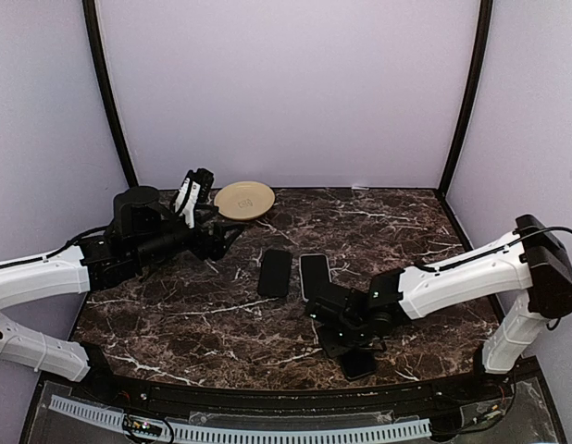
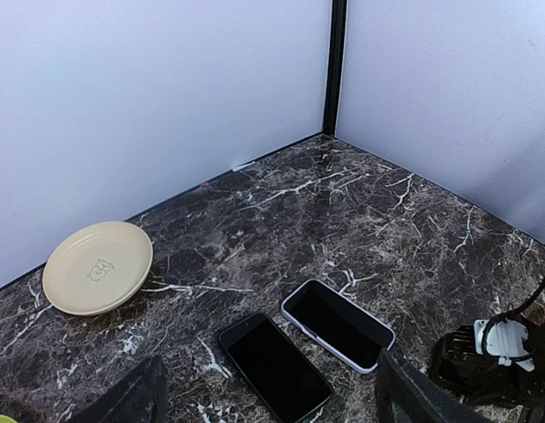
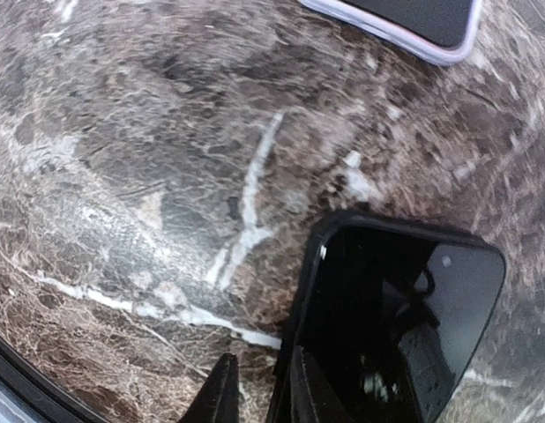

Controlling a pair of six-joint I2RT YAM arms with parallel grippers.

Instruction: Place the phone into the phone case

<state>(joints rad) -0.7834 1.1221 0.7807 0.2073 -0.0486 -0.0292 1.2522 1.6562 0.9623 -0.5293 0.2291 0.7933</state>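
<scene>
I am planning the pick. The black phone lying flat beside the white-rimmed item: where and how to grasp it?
Probably from above, straddling the two long edges of the black phone: it lies flat, with a gap toward the white-rimmed item.

Three flat phone-shaped slabs lie on the bench (image 1: 416,231): one dark slab (image 1: 275,273) and one pale-rimmed slab (image 1: 315,276) at mid-frame, and one glossy black slab (image 1: 358,363) at lower centre. Whether each is a phone or a case is hard to tell. One cream plate (image 1: 244,200) sits at upper centre. Two robot arms: left arm (image 1: 45,273), right arm (image 1: 462,273).
</scene>
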